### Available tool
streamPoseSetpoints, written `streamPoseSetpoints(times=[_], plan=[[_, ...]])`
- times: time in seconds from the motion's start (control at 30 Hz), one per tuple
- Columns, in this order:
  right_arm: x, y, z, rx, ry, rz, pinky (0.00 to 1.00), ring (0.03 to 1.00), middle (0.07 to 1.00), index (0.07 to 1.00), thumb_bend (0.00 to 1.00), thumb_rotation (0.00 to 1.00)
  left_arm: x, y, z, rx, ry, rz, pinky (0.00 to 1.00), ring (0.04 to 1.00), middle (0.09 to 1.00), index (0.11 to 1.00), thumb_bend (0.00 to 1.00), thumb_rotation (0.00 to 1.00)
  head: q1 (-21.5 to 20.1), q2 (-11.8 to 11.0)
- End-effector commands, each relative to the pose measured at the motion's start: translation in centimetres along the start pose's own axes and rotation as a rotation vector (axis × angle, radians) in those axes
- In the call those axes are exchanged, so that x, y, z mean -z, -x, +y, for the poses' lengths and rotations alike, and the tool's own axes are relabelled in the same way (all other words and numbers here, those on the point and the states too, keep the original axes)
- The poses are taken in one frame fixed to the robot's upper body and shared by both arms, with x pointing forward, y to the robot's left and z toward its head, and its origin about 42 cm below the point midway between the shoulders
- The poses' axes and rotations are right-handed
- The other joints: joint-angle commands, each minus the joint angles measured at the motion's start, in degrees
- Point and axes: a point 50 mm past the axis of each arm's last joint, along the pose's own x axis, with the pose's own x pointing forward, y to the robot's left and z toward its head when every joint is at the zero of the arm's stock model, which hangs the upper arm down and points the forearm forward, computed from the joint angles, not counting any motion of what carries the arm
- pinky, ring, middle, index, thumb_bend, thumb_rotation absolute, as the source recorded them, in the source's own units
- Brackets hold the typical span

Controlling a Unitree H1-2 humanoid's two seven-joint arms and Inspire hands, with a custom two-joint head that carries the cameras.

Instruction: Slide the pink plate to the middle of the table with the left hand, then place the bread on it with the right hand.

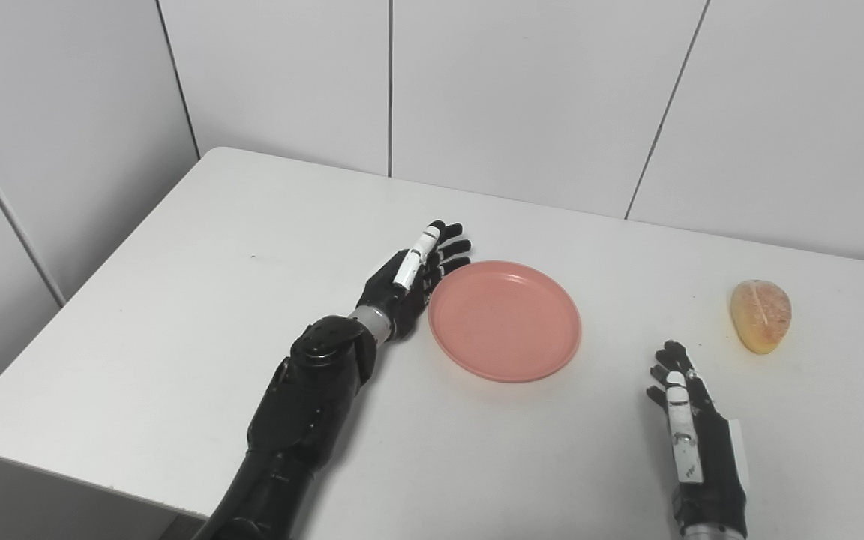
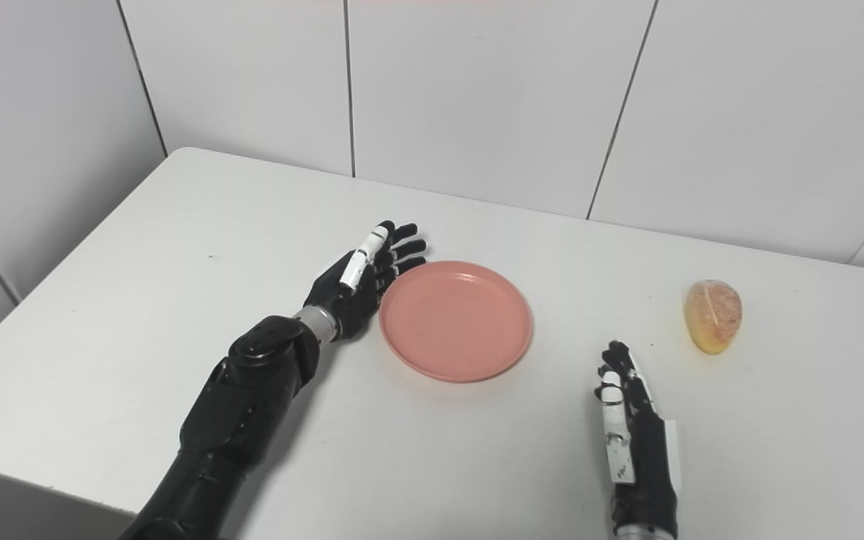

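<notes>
We note the left hand (image 1: 415, 277) at frame centre-left, fingers extended and spread, holding nothing — its palm side sits against, or just beside, the left rim of the pink plate (image 1: 505, 320); we cannot tell if they touch. The plate lies flat near the middle of the white table (image 1: 199, 300), nothing on it. The right hand (image 1: 683, 409) rests at lower right, fingers stretched out and apart, empty. The bread (image 1: 760, 315) lies on the table at right — above the right hand in the frame, apart from it and well apart from the plate.
</notes>
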Motion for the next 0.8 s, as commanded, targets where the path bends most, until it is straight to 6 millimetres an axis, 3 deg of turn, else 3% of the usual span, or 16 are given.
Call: streamPoseSetpoints(times=[0.0, 0.4, 0.77], plan=[[-1.6, -0.6, 0.5, 0.010, 0.001, -0.045, 0.85, 0.882, 0.889, 0.889, 0.14, 0.97, 0.3, -0.2, -2.0, 0.061, -0.007, 0.027, 0.91, 0.911, 0.913, 0.904, 0.31, 1.00, -0.5, 0.4], [-1.8, -0.8, 1.1, 0.008, 0.005, -0.059, 0.84, 0.875, 0.887, 0.886, 0.14, 1.00, 1.3, 2.7, -4.3, 0.083, 0.008, -0.006, 0.91, 0.912, 0.914, 0.906, 0.35, 1.00, -4.6, 2.8], [-1.9, -0.9, 1.5, 0.015, 0.021, -0.066, 0.83, 0.870, 0.884, 0.882, 0.14, 0.97, 2.7, 4.1, -2.7, 0.027, 0.016, 0.004, 0.93, 0.919, 0.922, 0.917, 0.35, 1.00, -6.5, 3.6]])
